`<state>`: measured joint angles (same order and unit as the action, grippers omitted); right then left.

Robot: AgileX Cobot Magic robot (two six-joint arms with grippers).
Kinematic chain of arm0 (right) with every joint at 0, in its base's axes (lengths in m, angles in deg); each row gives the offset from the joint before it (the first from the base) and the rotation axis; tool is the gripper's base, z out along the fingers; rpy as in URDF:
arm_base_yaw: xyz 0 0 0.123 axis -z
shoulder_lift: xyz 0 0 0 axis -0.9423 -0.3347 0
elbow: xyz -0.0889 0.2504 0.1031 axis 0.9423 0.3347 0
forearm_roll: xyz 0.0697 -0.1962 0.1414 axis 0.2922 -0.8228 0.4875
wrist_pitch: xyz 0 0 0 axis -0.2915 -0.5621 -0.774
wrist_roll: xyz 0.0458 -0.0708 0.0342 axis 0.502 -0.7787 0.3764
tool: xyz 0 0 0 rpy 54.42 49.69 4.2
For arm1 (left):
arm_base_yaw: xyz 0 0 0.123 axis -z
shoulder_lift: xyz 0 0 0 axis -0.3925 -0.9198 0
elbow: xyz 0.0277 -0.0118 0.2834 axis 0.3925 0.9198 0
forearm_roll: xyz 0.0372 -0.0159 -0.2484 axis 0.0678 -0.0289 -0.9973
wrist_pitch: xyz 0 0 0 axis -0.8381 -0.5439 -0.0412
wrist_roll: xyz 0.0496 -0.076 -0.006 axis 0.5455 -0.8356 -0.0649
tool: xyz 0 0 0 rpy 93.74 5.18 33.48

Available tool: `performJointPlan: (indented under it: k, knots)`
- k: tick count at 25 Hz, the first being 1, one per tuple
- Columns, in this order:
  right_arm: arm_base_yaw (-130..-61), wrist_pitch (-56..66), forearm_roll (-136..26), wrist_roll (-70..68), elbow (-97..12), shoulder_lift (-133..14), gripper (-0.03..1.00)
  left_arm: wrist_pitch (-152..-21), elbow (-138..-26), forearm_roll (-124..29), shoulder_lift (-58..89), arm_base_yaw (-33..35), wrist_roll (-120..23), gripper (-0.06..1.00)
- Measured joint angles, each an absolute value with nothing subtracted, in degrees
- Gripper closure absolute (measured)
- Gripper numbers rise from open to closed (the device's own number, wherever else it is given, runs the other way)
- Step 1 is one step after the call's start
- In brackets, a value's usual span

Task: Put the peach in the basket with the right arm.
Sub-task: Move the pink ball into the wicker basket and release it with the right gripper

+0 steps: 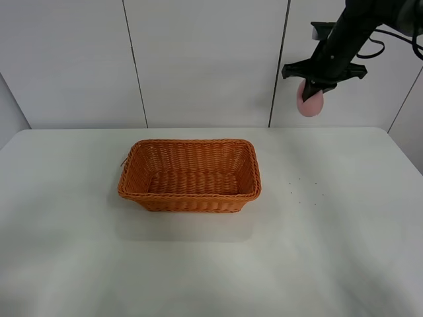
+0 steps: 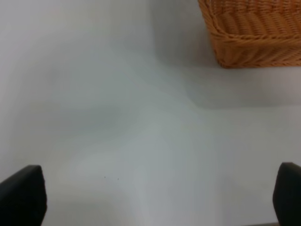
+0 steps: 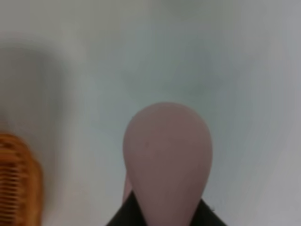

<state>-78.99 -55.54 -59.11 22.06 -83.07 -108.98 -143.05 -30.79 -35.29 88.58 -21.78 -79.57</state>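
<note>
The pale-pink peach [image 1: 310, 103] hangs high above the table at the back right, held in my right gripper [image 1: 316, 91], which is shut on it. The right wrist view shows the peach [image 3: 168, 160] filling the middle, its rounded end outward, with the black fingers [image 3: 123, 217] at its base. The orange-brown wicker basket [image 1: 190, 174] sits on the table to the left of and below the peach, and nothing lies inside it. Its corner [image 2: 254, 33] shows in the left wrist view, where my left gripper [image 2: 155, 197] stands open over bare table. An edge of the basket [image 3: 16, 183] appears in the right wrist view.
The white table [image 1: 330, 238] spreads around the basket. A white panelled wall [image 1: 198, 59] stands behind it. A few tiny dark specks [image 1: 301, 191] lie to the right of the basket.
</note>
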Motion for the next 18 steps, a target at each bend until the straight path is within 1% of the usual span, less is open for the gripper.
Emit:
performJointPlan:
  k: [5,12,18]
  knots:
    - [-85.9,-55.7,-60.3,22.1,-83.7,-108.3,0.96,-143.1,-30.8,-35.3,88.6,-21.8,-79.6,-0.04]
    - [-97.7,-55.6,-60.4,21.3,-83.7,-108.3,0.96,-143.1,-30.8,-35.3,88.6,-21.8,-79.6,-0.04]
    - [-105.2,-50.5,-60.4,21.3,-83.7,-108.9,0.96,-143.1,-30.8,-35.3,88.6,-21.8,-79.6,-0.04]
